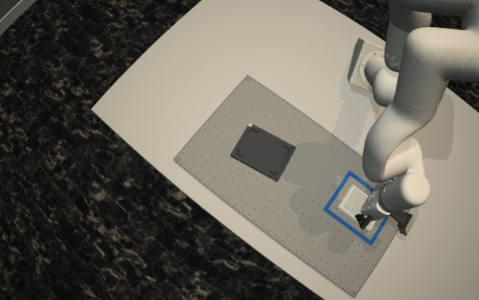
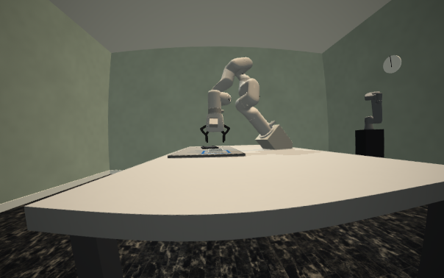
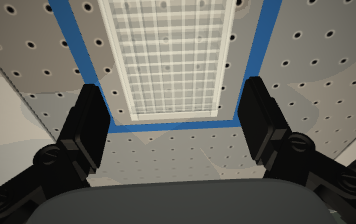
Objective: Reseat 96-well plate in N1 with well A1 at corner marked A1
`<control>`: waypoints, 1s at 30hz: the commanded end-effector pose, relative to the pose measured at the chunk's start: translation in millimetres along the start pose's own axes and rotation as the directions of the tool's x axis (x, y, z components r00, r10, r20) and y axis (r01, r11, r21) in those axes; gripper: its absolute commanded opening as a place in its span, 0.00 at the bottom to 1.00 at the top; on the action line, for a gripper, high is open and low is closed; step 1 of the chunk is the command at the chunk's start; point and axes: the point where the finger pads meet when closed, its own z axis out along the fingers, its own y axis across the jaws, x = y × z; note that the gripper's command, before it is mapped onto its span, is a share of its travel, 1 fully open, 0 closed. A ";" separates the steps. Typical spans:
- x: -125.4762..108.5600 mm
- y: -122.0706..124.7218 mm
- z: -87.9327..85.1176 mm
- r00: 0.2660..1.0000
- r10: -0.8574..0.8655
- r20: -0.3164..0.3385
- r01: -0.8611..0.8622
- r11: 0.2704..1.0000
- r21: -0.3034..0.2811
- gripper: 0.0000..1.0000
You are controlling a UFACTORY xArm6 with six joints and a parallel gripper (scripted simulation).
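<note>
On the bench (image 1: pixel 166 59), N1 (image 1: pixel 263 152) sits vacant on the deck (image 1: pixel 214 175); my plate (image 1: pixel 350 200) lies flat inside the B1 outline (image 1: pixel 347 178). Jaws spread wide above it, pinching nothing. Staging looks done; I judge regrasp, half turn and reseat in N1 remain.
</note>
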 end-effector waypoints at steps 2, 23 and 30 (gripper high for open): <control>-0.1 0.6 -16.8 1.000 0.000 -0.001 0.000 1.000 -0.002 1.00; -0.1 0.7 -47.9 1.000 0.000 -0.001 0.000 1.000 -0.002 1.00; -0.1 0.6 -47.9 1.000 0.000 -0.001 0.000 1.000 -0.002 1.00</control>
